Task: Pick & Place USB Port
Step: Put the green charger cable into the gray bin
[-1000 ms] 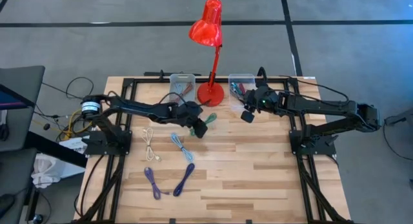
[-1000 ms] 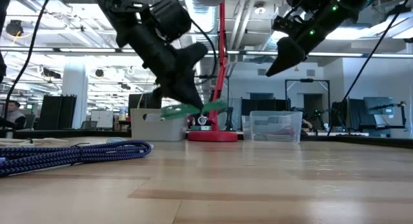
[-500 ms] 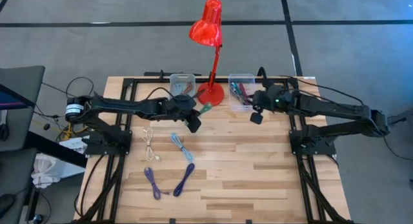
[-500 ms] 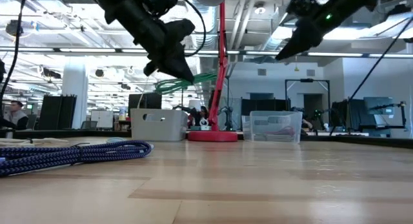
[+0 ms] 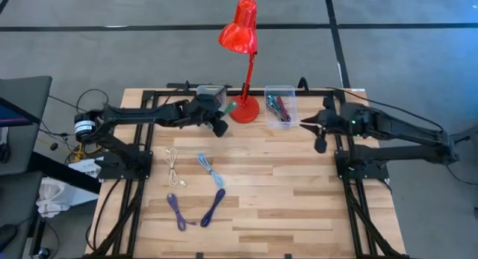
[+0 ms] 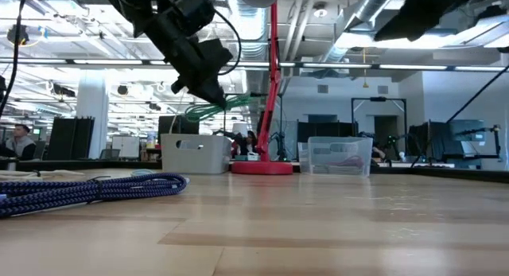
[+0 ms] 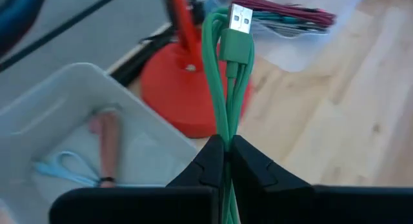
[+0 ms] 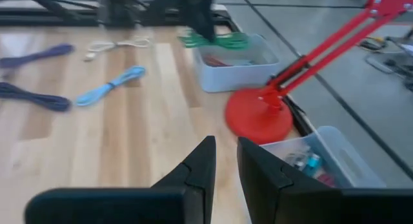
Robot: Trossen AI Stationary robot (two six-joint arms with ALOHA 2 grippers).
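Over bin [image 5: 210, 93] rim, hand-clamped cable [image 7: 230, 88].

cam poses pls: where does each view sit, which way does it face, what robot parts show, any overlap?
High: overhead, slanting down; both arms, table.
Low: table height, facing the room; left gripper holding the green cable.
Left wrist: past its fingers to the white bin.
Right wrist: fingers, purple cables.
Shared: all show the red lamp.

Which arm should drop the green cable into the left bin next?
Left. Its gripper is shut on the green cable, held above the left bin. The right gripper holds nothing, out near the table's right edge.
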